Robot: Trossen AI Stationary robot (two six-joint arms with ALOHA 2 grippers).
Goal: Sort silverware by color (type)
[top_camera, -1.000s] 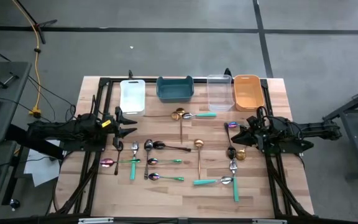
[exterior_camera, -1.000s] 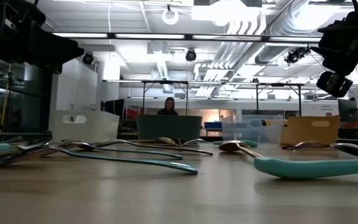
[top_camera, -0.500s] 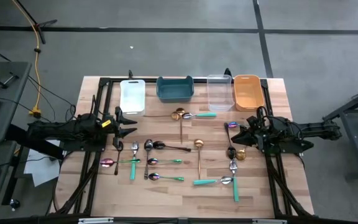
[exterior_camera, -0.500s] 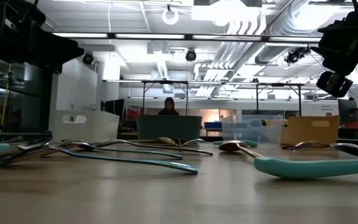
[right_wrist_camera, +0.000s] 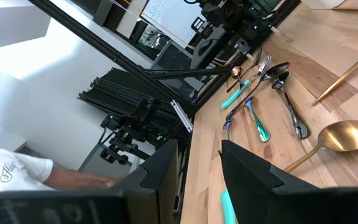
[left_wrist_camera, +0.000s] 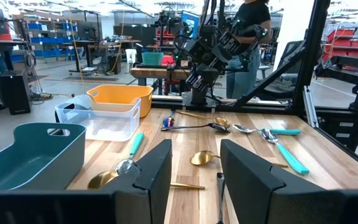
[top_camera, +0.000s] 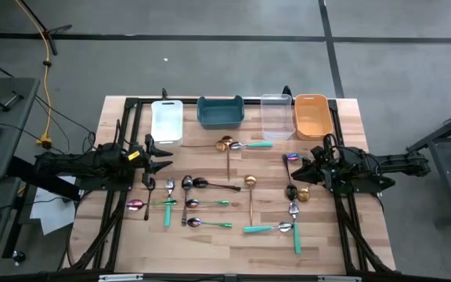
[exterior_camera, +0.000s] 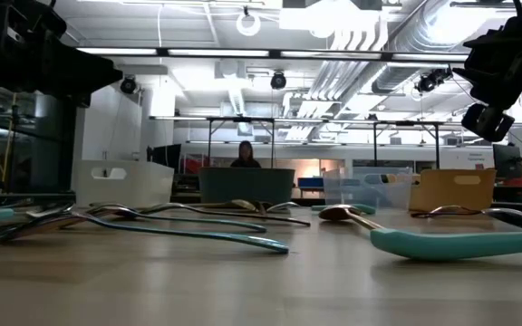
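Several pieces of silverware lie flat on the wooden table (top_camera: 210,235): teal-handled ones (top_camera: 271,229), gold spoons (top_camera: 250,182), dark ones (top_camera: 210,185) and an iridescent one (top_camera: 136,205). My left gripper (top_camera: 166,160) is open and empty at the table's left side, above the wood. My right gripper (top_camera: 294,170) is open and empty at the table's right side, beside a dark spoon (top_camera: 290,190). Both open gaps show in the wrist views, left (left_wrist_camera: 196,180) and right (right_wrist_camera: 199,171).
Four bins stand along the far edge: white (top_camera: 167,121), teal (top_camera: 220,111), clear (top_camera: 276,115) and orange (top_camera: 313,115). A black frame (top_camera: 128,149) runs along the table's edges. A person stands in the room beyond the table (exterior_camera: 246,154).
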